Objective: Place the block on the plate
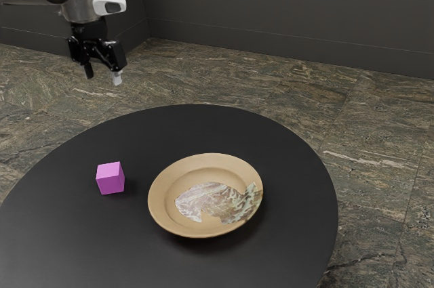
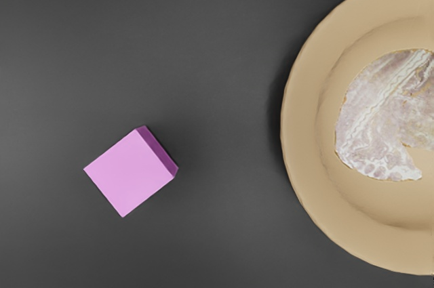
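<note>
High above the table in the exterior view, my gripper (image 1: 103,74) is open, its two fingertips well apart with nothing between them. A pink-purple block (image 1: 110,178) rests on the black table, to the exterior view's left of the plate (image 1: 160,196) and apart from it. The plate is tan, with a marbled patch in its middle, and nothing lies on it. From the wrist view, the block (image 2: 129,173) is seen from above, turned at an angle to the plate (image 2: 305,166), with bare table between the two.
The round black table (image 1: 203,122) has its curved edge around the block and plate. A marbled floor (image 1: 366,125) and a dark wall (image 1: 285,3) lie beyond it.
</note>
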Action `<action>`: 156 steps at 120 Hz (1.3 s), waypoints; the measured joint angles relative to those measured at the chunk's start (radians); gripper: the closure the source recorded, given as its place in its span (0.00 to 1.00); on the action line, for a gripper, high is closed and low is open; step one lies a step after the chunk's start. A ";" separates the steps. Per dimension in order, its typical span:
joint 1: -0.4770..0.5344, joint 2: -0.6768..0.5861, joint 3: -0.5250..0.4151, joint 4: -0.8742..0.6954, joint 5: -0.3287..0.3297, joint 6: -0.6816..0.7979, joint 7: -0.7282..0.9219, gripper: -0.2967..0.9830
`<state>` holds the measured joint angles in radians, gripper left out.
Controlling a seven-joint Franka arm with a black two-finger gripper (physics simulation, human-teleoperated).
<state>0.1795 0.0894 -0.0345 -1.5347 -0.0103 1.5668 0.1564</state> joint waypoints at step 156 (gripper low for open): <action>-0.017 0.179 0.140 -0.567 0.001 0.769 -0.586 0.23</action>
<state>0.1625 0.2688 0.1058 -2.1014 -0.0096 2.3354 -0.4300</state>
